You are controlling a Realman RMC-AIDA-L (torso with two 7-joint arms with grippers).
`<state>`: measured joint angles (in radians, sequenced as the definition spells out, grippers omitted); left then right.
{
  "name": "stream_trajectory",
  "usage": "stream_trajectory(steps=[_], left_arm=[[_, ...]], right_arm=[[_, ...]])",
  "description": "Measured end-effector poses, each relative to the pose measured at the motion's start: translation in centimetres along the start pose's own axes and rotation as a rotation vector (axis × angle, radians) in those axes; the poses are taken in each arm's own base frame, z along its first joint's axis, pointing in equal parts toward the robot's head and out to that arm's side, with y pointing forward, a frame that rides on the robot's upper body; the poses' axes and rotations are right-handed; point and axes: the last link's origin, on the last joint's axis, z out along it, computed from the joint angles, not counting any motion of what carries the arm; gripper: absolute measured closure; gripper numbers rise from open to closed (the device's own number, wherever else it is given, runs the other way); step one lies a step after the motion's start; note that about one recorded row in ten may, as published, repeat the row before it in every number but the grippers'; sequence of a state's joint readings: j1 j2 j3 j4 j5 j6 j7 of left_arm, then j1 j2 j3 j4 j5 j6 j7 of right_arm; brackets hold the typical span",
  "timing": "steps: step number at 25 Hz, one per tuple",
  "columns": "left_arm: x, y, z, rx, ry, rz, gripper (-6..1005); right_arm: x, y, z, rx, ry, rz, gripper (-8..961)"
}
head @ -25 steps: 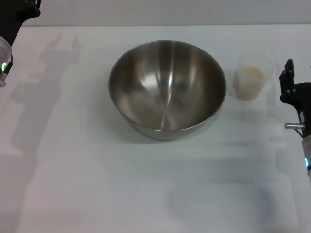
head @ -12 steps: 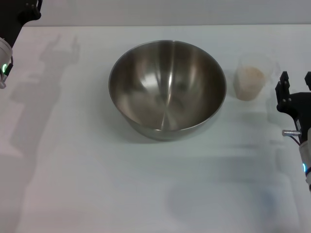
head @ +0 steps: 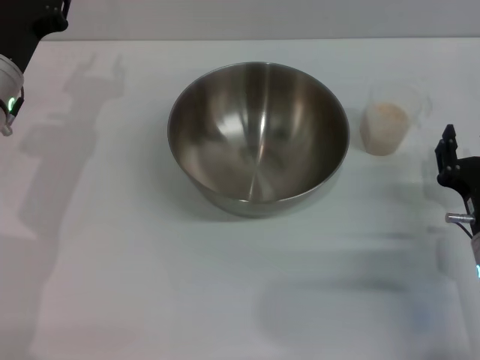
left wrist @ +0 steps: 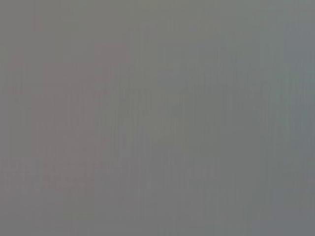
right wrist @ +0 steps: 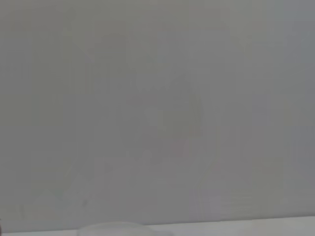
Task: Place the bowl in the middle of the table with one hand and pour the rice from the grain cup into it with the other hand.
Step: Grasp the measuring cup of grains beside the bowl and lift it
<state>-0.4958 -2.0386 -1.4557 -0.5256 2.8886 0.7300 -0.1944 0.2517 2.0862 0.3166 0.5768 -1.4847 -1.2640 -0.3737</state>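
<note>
Neither gripper's jaw opening can be told from the pictures, and nothing is seen held or touched by either. Part of the black right gripper (head: 450, 154) is shown, at the right edge of the head view, to the right of the bowl and nearer the robot than the cup, apart from both. Just the wrist of the left arm (head: 19, 45) is seen, raised at the far left corner, well apart from the bowl.

A white table (head: 150, 285) is spread across the whole head view. A large steel bowl (head: 258, 139) is set upright near its middle, its mouth turned upward and its inside bare and shiny. A small clear cup (head: 386, 124) is stood upright just to the right of the bowl, near it but not touching, with its long axis vertical and its mouth up. Pale rice (head: 385, 114) is seen filling the cup's lower part. Which way the cup's handle points cannot be told.

Only plain grey is shown in the left wrist view; the right one also shows a strip of white table and a clear rim at the bottom.
</note>
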Motion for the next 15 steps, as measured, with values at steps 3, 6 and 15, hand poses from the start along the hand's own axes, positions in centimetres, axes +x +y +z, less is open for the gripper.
stream_trajectory(steps=[3,6,15], left_arm=[[0.0,0.1,0.1,-0.002,0.000,0.000,549],[0.0,0.1,0.1,-0.002,-0.001,0.000,549],[-0.1,0.1,-0.1,-0.001,0.001,-0.002,549]], right_arm=[[0.1,-0.4,0.2,0.002,0.000,0.005,420],[0.2,-0.7,0.5,-0.001,0.006,0.002,420],[0.1,-0.8,1.2,-0.020,0.003,-0.009,420]])
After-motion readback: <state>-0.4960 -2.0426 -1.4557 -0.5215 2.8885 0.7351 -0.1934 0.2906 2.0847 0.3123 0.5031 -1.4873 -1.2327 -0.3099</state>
